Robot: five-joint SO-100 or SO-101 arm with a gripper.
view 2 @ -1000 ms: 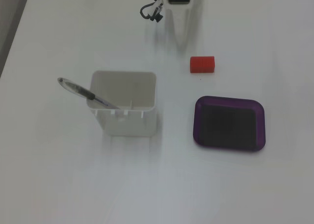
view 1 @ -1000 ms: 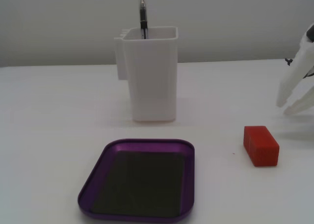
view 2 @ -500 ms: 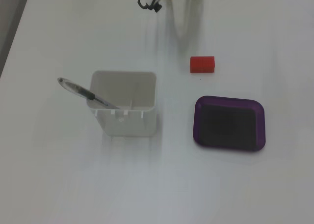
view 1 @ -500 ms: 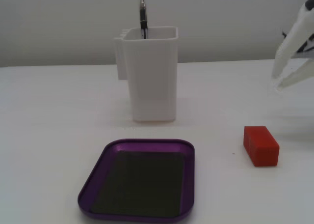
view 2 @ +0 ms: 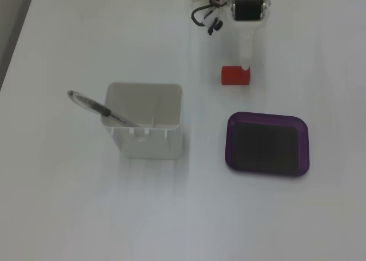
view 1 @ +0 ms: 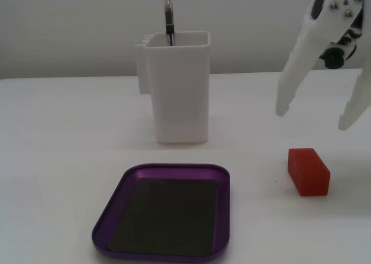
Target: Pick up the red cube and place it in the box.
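The red cube [view 1: 308,171] lies on the white table, right of the box [view 1: 174,168], a shallow purple tray with a dark bottom. My gripper [view 1: 314,118] hangs open above the cube, its two white fingers spread wider than the cube and their tips clear of its top. In the fixed view from above, one white finger [view 2: 246,55] reaches down over the right end of the red cube [view 2: 233,76], and the box [view 2: 229,141] sits just below it in that picture. Nothing is between the fingers.
A tall white container [view 1: 177,87] with a pen [view 1: 168,15] standing in it rises behind the box. From above, the container [view 2: 146,141] stands left of the box, with the pen [view 2: 100,108] leaning out to the left. Cables [view 2: 206,15] hang by the arm.
The gripper has swung in from the right edge to a spot over the red cube, and its fingers have spread wide. Cube, box and container have not moved.
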